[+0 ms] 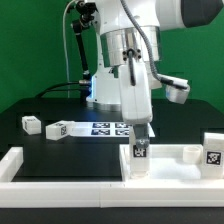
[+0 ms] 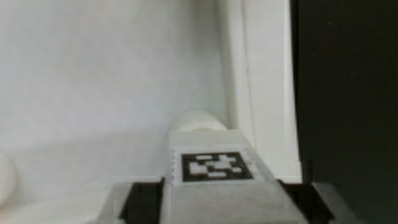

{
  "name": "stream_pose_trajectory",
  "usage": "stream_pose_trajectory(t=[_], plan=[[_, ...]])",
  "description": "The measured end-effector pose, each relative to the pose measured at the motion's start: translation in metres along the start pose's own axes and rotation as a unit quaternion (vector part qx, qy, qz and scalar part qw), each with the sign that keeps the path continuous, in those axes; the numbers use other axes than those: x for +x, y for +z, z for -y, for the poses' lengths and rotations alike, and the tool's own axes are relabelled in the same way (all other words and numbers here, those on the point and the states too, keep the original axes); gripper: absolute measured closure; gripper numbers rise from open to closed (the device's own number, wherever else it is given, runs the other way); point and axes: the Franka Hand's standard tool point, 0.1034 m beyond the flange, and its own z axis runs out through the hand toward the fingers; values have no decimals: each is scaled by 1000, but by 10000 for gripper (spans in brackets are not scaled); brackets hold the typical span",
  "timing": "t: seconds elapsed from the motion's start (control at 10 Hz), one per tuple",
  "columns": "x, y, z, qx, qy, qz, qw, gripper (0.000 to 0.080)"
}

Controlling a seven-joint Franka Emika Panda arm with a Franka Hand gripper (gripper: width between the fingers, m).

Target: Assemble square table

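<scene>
Leg [image 2: 217, 165] upright, clamped in the half-closed end effector [image 1: 140, 132], low end at the square panel [image 2: 89, 100], beside its rim. Seating hidden from here. Suggest: keep it plumb, seat first, then turn without side load.

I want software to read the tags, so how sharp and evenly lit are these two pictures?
Exterior view: coarse, tags on the marker board smeared, the white panel nearly washed out, a bluish glow in the background. Wrist view: soft throughout; the tag on the leg held in the tool is blurred yet recognisable, the table beside the panel pure black.
</scene>
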Motion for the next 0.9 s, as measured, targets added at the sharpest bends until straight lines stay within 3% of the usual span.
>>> stream_pose_trajectory(t=[0.1,0.2,0.3,0.4,0.5,0.9], plan=[[-1,0,0,0,2,0,1000,452],[-1,1,-1,-1,-5,0,1000,317],[0,1,-1,-1,-33,-1,999,317],[1,1,-3,-5,-110,-3,994,188],[-1,0,-7,-25,-202,-11,979,161],[-1,-1,-7,-32,-369,-13,929,151]])
